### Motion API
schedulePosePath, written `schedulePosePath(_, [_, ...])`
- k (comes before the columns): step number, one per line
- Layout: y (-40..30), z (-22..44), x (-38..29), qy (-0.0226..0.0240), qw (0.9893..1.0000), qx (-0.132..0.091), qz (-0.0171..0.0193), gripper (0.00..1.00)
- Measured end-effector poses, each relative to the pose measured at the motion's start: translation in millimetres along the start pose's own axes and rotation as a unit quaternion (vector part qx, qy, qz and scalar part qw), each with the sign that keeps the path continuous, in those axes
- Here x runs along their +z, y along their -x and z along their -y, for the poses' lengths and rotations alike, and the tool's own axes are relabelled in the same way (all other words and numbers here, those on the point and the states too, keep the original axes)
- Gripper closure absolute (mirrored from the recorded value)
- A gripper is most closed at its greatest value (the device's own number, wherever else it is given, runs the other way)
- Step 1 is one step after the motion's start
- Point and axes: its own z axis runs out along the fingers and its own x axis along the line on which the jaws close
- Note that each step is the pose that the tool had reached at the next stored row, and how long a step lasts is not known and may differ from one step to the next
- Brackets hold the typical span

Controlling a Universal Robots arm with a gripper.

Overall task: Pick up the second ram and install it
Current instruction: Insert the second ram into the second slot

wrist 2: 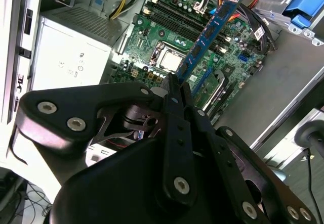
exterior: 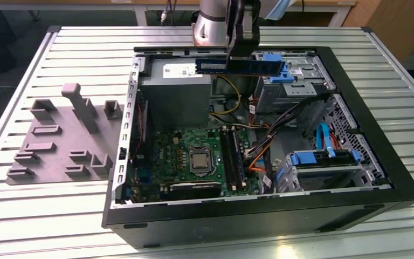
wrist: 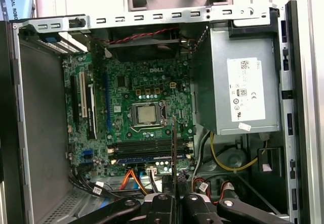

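The second ram [exterior: 239, 66] was gripped between the closed fingers of the gripper [exterior: 237, 54] and held level above the open computer case [exterior: 264, 218], near the power supply [exterior: 174, 97], so the carry was judged in hand, alignment over the memory slots [exterior: 232, 156] being yet required

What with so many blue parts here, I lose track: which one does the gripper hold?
The ram, the long flat stick clamped in the gripper above the case; the blue clips sit on the drive bays.
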Motion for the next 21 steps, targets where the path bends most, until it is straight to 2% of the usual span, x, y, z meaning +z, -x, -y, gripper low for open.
schedulePosePath(11, [0.0, 0.0, 0.1, -0.0002, 0.9997, 0.023, -0.0001, 0.86])
schedulePosePath(21, [0.0, 0.0, 0.3, -0.0005, 0.9988, 0.050, -0.0001, 0.86])
